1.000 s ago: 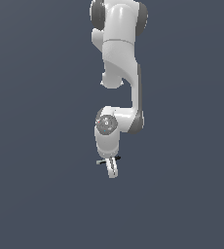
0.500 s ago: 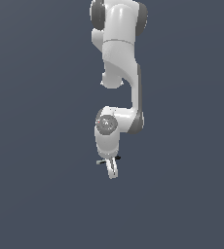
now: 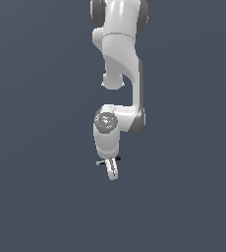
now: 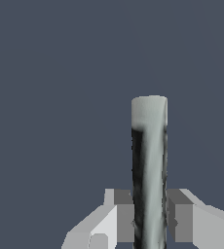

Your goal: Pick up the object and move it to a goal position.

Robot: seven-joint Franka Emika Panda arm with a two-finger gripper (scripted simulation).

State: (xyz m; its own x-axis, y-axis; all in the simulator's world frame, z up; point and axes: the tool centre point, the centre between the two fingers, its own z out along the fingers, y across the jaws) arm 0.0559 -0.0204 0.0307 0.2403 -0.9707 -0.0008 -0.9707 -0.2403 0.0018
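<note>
The white two-fingered tool (image 4: pixel 149 221) is clamped narrowly on the thin light-grey and dark pen-like rod (image 4: pixel 149 165), which juts out past the grey pads (image 4: pixel 125 221). The rod looks smooth and round; in my judgement a quick swing could let it pivot or slide out mid-carry.

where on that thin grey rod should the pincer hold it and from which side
Across the shaft, as it appears held now: in the wrist view the rod runs straight out between the two fingers, which press its long sides near one end. It is slim and straight, so closing on the narrow width, square to its length, suits it. The pincer looks shut on it.
</note>
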